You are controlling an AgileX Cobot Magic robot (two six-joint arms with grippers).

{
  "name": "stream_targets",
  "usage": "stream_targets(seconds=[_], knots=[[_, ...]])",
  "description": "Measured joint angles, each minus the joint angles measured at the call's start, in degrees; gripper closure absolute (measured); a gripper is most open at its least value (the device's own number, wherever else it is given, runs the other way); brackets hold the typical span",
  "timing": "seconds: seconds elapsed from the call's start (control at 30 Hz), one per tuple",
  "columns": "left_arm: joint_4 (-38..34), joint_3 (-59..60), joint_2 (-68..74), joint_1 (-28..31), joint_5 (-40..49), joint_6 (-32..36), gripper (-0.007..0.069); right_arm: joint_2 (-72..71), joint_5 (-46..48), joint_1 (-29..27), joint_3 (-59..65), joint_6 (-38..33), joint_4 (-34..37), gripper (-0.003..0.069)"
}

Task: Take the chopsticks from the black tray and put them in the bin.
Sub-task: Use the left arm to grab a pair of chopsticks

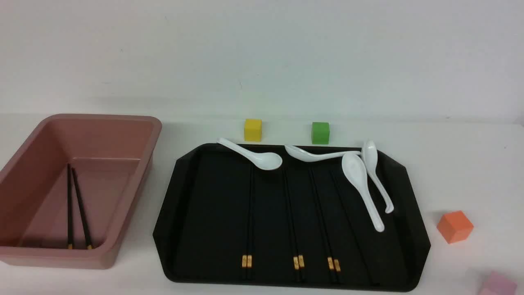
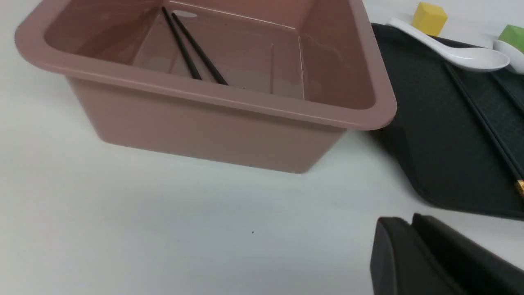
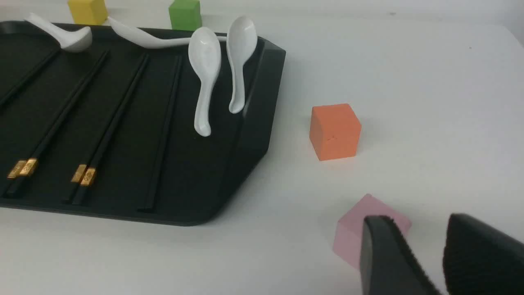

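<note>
The black tray (image 1: 196,205) lies in the middle and holds several pairs of chopsticks (image 1: 247,213) lying lengthwise, gold bands at the near end. They also show in the right wrist view (image 3: 114,119). The pink bin (image 1: 102,119) stands left of the tray with one pair of chopsticks (image 1: 77,205) on its floor, which the left wrist view (image 2: 192,49) shows too. Neither gripper shows in the front view. My left gripper (image 2: 407,221) is shut and empty over the table near the bin (image 2: 204,123). My right gripper (image 3: 419,221) is open and empty, right of the tray (image 3: 254,123).
Several white spoons (image 1: 360,180) lie across the tray's far part. A yellow cube (image 1: 253,130) and a green cube (image 1: 320,132) stand behind the tray. An orange cube (image 3: 335,131) and a pink cube (image 3: 352,233) sit right of it, the pink one just by my right fingers.
</note>
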Motion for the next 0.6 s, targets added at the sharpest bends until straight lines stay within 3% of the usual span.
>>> stream_targets(seconds=[0.6], knots=[[0.2,0.0,0.0,0.0,0.0,0.0,0.0546,0.0,0.0,0.0,0.0,0.0,0.0,0.0419]])
